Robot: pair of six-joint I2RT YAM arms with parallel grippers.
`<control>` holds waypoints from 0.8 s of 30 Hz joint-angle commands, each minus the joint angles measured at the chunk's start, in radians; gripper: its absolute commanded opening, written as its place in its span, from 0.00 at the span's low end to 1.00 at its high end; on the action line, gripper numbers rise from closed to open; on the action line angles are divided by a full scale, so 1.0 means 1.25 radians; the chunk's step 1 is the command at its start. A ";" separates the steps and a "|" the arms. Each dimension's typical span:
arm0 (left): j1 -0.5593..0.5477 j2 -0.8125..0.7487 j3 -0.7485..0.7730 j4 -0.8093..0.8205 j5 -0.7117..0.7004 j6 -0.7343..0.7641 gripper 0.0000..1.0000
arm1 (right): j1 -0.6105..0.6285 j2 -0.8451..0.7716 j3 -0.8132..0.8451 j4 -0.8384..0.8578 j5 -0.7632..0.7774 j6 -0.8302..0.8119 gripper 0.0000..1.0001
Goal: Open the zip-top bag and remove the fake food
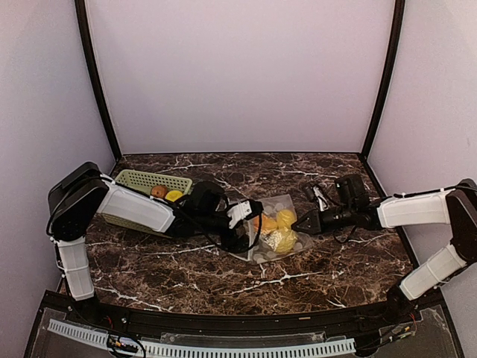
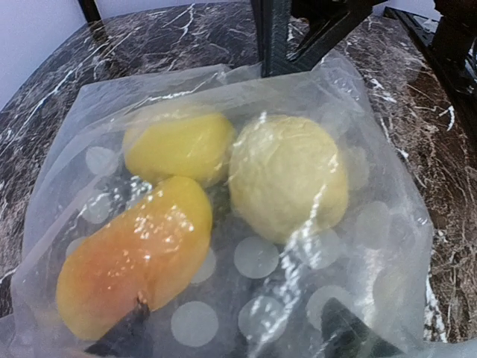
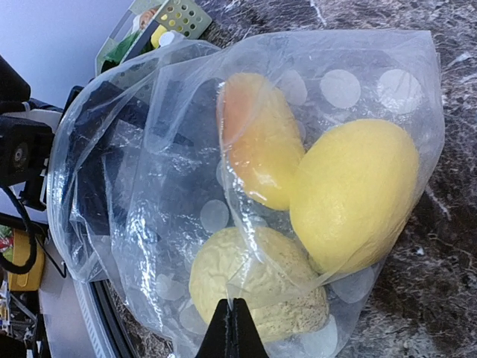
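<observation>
The bag point(image 1: 277, 228) is lying on the table point(image 1: 339, 262) between the two grippers, with the zip open and the food sitting inside it.

The right gripper point(image 3: 232, 328) is reaching in low with its fingers pressed together, pinching a fold of the bag's edge nearest to it. The left gripper point(image 1: 248, 230) is meeting the bag from the opposite side. Its fingers point(image 2: 123, 337) are standing spread wide apart, showing dark through the dotted plastic that is draping over them. Whether they are sitting inside a fold or only under the film is not clear.

Three pieces of food are showing through the plastic. Just ahead of the left gripper, an orange-yellow piece point(image 2: 134, 257) is lying closest to its fingers. Beyond it, a smooth yellow lemon point(image 2: 179, 145) and a pale bumpy piece point(image 2: 287, 179) are resting side by side, touching each other. The bumpy piece is the one lying nearest the right gripper's fingertips.

Behind the left gripper, beside its arm, a basket point(image 1: 141, 179) is sitting on the table, holding an orange piece point(image 1: 158, 192) and a yellow piece point(image 1: 174, 195).
</observation>
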 commanded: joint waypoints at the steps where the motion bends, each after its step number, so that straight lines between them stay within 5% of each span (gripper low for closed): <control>1: -0.025 -0.002 -0.016 0.060 0.085 -0.012 0.77 | 0.047 0.017 0.007 0.007 0.001 0.016 0.00; 24: -0.096 0.111 0.030 0.106 0.089 -0.011 0.81 | 0.113 0.143 -0.042 0.108 0.044 0.079 0.00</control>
